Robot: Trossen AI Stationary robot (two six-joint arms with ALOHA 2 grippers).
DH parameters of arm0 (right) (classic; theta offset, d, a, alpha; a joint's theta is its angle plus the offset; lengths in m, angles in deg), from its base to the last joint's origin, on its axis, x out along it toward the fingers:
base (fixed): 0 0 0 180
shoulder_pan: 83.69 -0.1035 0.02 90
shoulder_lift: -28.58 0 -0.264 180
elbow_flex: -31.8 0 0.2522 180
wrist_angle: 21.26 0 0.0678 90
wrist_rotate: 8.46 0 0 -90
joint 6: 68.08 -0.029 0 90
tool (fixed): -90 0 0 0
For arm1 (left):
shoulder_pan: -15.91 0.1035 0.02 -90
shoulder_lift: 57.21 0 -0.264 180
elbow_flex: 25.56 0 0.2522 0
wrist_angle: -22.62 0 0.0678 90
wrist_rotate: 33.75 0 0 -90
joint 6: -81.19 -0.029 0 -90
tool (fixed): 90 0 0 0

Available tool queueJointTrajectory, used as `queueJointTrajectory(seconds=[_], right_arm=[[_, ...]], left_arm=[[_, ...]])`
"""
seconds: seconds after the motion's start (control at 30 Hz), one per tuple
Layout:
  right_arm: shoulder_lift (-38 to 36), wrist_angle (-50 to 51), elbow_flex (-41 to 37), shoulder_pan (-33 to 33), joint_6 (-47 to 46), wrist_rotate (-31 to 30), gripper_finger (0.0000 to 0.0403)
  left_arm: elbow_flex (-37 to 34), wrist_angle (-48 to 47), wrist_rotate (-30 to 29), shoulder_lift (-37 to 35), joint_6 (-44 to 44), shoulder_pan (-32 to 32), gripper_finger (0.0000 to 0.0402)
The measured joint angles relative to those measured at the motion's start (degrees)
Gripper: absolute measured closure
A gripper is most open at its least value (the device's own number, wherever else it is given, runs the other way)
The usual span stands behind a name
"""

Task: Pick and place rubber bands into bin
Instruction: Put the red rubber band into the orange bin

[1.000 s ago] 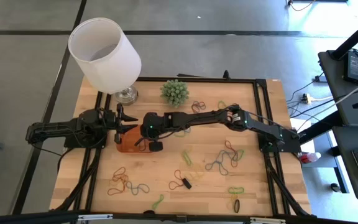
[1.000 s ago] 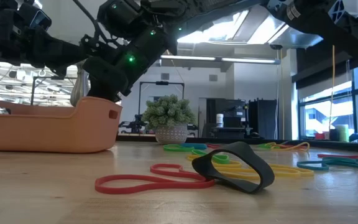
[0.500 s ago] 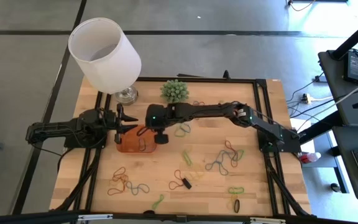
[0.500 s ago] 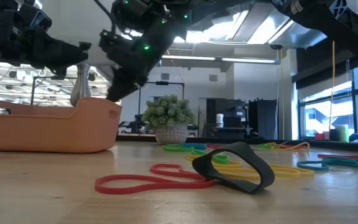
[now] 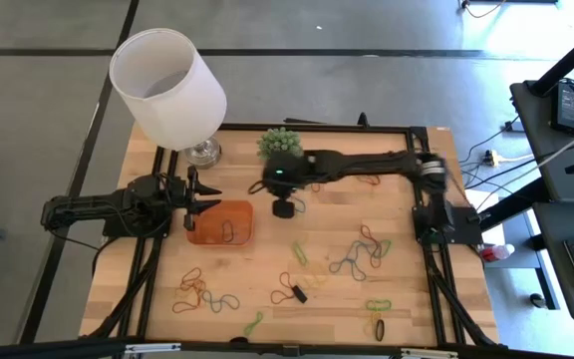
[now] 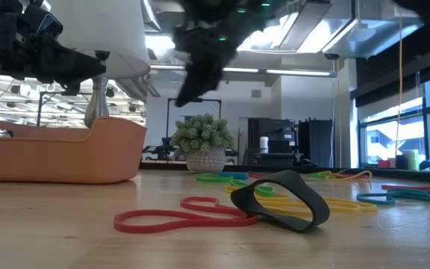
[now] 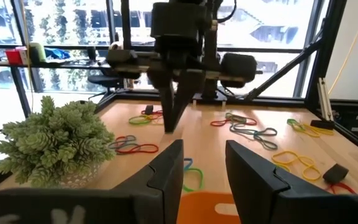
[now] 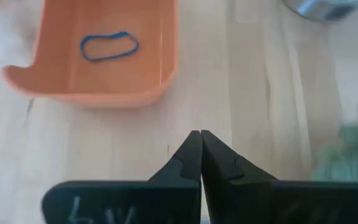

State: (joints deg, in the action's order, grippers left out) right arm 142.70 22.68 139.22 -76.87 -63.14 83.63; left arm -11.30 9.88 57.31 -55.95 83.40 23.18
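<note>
Progress check: barely started. One blue rubber band lies in the bin, nothing else clearly inside. Bin sits on the table's left half, just in front of the left gripper, which waits there with fingers parted, holding nothing. Right gripper hangs over bare wood just beside the bin, near the spiky plant; fingers pressed together, empty. Many loose bands lie scattered across the table's right and near side, well apart from the bin, so most of the job is left.
</note>
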Motion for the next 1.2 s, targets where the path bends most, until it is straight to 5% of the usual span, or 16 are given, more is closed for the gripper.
queueJointTrajectory(seconds=[0.27,0.53,0.87,1.2], right_arm=[[-22.27,-14.73,-32.43,-0.30,-8.70,-3.34,0.0399],[-34.72,-28.06,-53.20,-0.73,-13.82,-4.58,0.0396],[-35.95,-33.38,-65.38,-0.87,-21.28,-4.43,0.0395],[-35.95,-36.84,-69.44,-0.89,-23.94,-4.43,0.0395]], left_arm=[[0.00,0.00,0.02,0.00,0.00,0.02,0.0288],[0.00,0.00,0.00,0.00,0.00,0.00,0.0288],[0.00,0.53,-3.07,0.00,0.00,0.01,0.0288],[0.00,0.92,-3.04,0.00,0.00,0.02,0.0288]])
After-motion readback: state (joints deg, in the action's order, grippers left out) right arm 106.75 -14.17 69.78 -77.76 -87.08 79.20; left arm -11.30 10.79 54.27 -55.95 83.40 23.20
